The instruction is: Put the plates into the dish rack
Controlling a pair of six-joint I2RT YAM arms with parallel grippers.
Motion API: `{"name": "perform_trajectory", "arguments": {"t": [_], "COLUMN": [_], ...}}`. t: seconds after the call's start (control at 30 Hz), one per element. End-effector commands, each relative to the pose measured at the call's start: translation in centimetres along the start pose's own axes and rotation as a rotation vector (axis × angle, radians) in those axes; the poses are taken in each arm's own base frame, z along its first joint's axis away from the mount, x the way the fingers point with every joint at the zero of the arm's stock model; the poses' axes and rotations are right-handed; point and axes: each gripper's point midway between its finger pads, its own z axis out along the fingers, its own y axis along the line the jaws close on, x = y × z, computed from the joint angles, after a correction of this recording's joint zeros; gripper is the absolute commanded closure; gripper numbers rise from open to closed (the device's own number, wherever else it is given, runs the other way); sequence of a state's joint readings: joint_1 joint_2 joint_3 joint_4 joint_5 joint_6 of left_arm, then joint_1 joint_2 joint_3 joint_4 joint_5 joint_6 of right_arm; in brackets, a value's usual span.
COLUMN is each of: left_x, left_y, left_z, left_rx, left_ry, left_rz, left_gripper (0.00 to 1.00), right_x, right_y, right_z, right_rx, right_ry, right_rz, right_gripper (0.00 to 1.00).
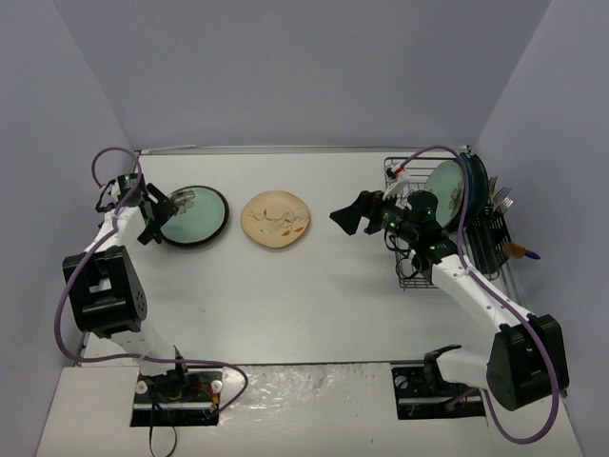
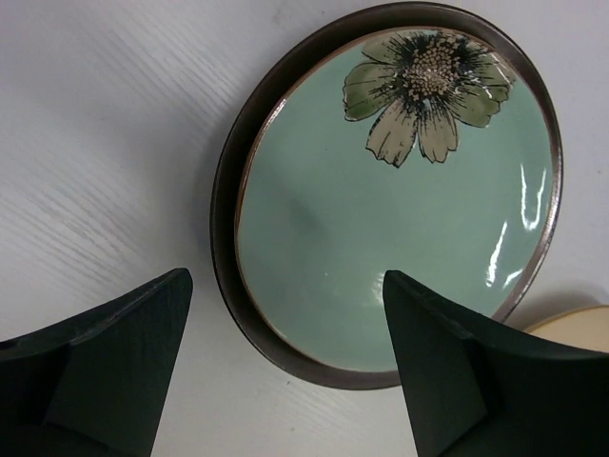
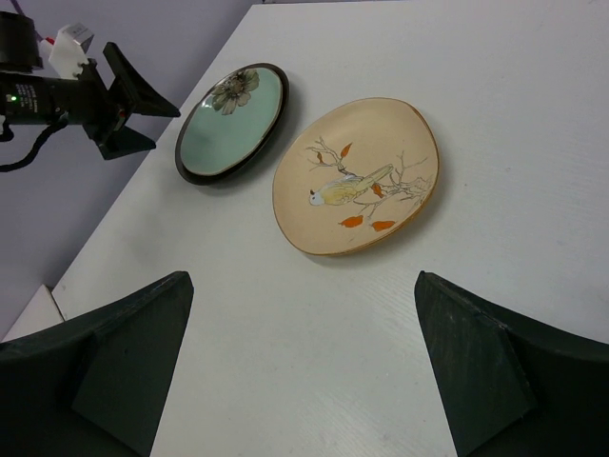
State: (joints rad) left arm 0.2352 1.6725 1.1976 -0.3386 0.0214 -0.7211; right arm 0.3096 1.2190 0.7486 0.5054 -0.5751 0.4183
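Observation:
A mint-green plate with a dark rim and flower motif (image 1: pixel 193 216) (image 2: pixel 400 209) (image 3: pixel 231 124) lies flat at the table's left. My left gripper (image 1: pixel 155 217) (image 2: pixel 285 276) is open at its left edge; one finger is over the plate and the other over the table, with the rim between them. A cream plate painted with a bird (image 1: pixel 276 219) (image 3: pixel 357 176) lies to its right. My right gripper (image 1: pixel 347 214) (image 3: pixel 304 276) hangs open and empty over bare table, short of the cream plate. The black wire dish rack (image 1: pixel 409 271) stands at the right with a mint-green plate (image 1: pixel 445 186) and darker plates (image 1: pixel 473 179) upright in it.
A cutlery holder with forks and utensils (image 1: pixel 497 228) hangs on the rack's right side. Grey walls close in the table at the back and both sides. The right arm's forearm stretches over the rack's front part.

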Motion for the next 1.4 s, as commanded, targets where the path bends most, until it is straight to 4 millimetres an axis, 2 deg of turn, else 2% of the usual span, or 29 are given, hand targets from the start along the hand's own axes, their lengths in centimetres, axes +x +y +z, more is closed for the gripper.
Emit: {"name": "perform_trajectory", "arguments": {"t": [0.0,0.17,0.3,0.5,0.7,0.77,0.97,1.1,1.33,1.37], "left_x": [-1.9,-1.4,-1.0,0.9,2.4,2.8,2.2,2.3,4.3,4.1], "left_y": [-0.4,0.0,0.6,2.3,3.5,3.8,3.6,3.6,3.6,3.4], "left_z": [0.4,1.8,2.4,3.3,3.6,3.3,1.4,0.4,-1.0,-1.5], "left_rx": [-0.026,-0.054,-0.088,-0.161,-0.197,-0.202,-0.185,-0.176,-0.120,-0.108], "left_ry": [-0.035,-0.008,0.014,0.073,0.106,0.112,0.084,0.088,0.113,0.101], "left_rz": [0.008,0.021,0.033,0.025,0.025,0.021,0.023,0.027,-0.014,-0.017], "left_gripper": [0.24,0.34,0.38,0.44,0.62,0.68,0.91,0.98,1.00,1.00], "right_x": [-2.8,-2.3,-2.3,-2.3,-2.2,-2.2,-2.6,-2.5,-2.3,-2.2], "right_y": [2.2,2.0,1.9,1.9,2.0,2.1,2.4,2.6,2.5,2.5], "right_z": [-0.2,-0.1,-0.1,-0.1,-0.3,-0.3,-0.6,-0.8,-1.0,-0.9], "right_rx": [-0.086,-0.082,-0.080,-0.081,-0.084,-0.087,-0.092,-0.098,-0.086,-0.088], "right_ry": [-0.090,-0.082,-0.081,-0.083,-0.088,-0.090,-0.103,-0.106,-0.103,-0.102], "right_rz": [-0.082,-0.077,-0.081,-0.078,-0.076,-0.076,-0.081,-0.080,-0.078,-0.077], "right_gripper": [0.00,0.00,0.00,0.00,0.00,0.00,0.00,0.00,0.00,0.00]}}
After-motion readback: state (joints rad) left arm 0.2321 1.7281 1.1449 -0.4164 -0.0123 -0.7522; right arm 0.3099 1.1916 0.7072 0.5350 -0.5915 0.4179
